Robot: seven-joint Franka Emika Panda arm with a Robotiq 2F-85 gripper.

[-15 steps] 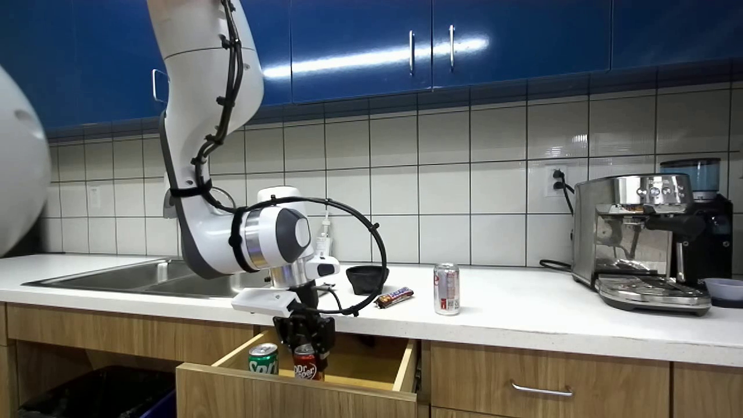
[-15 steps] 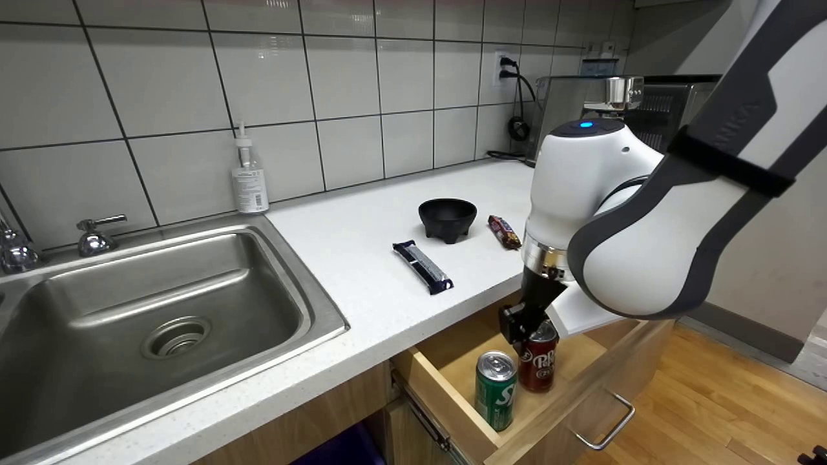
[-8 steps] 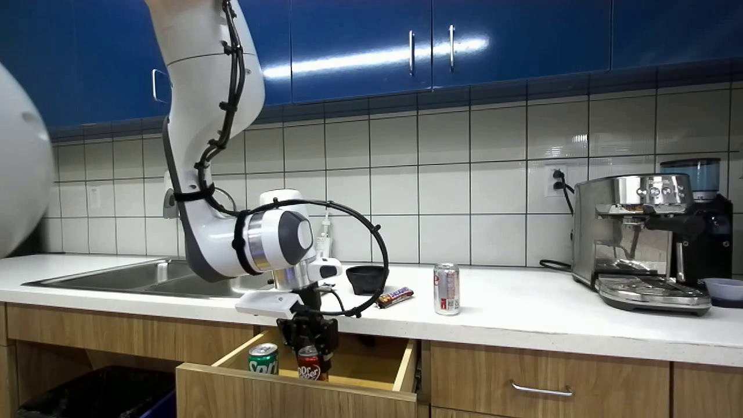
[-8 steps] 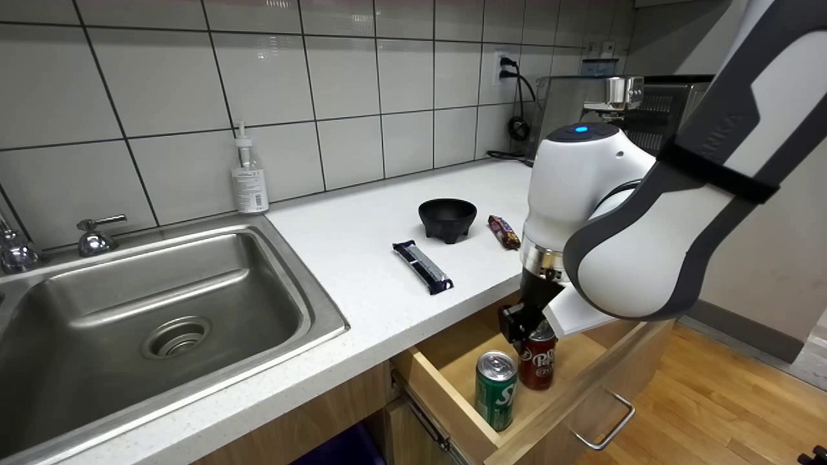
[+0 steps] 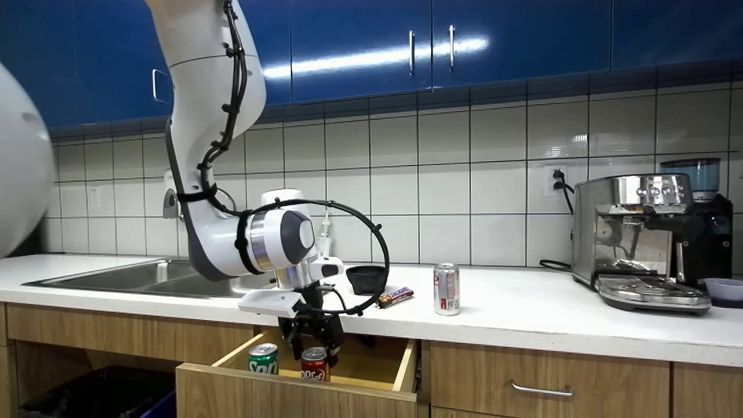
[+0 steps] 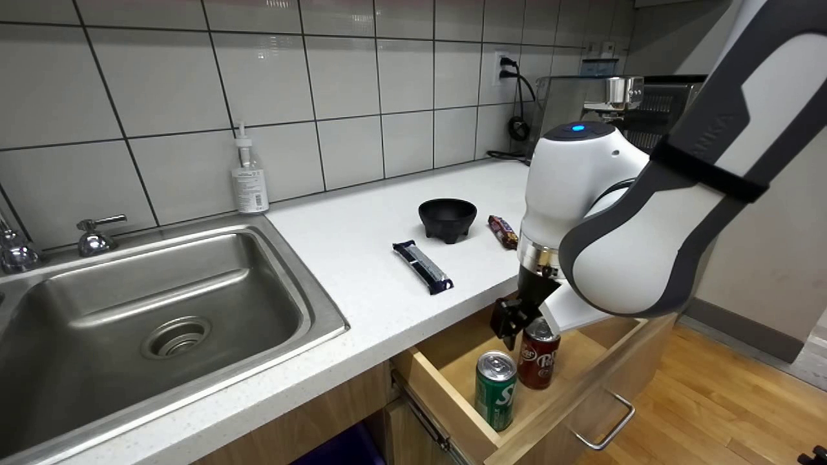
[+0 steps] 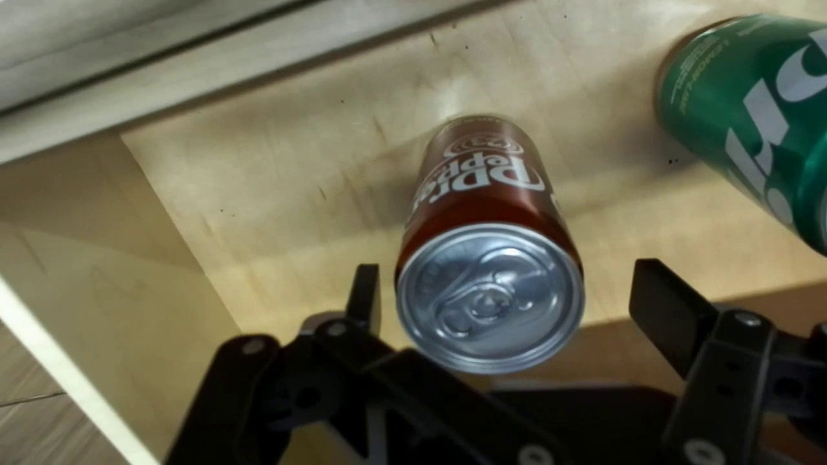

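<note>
Can of Dr Pepper (image 7: 484,194) stands upright in your drawer (image 5: 290,400), behind its front edge, your end effector (image 7: 507,287) spread astride its top. One Sprite can (image 6: 496,395) stands near a side edge; you have room toward the opposite wall (image 7: 97,258). On the surface (image 5: 522,302): one silver can (image 5: 446,290) near the front edge, two wrapped bars (image 6: 423,268), one bowl (image 6: 448,219).

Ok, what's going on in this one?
The robot's gripper is open at a Dr Pepper can and not holding it: the wrist view shows a gap on each side. The can stands in an open drawer beside a Sprite can. A silver can and a black bowl sit on the counter.
</note>
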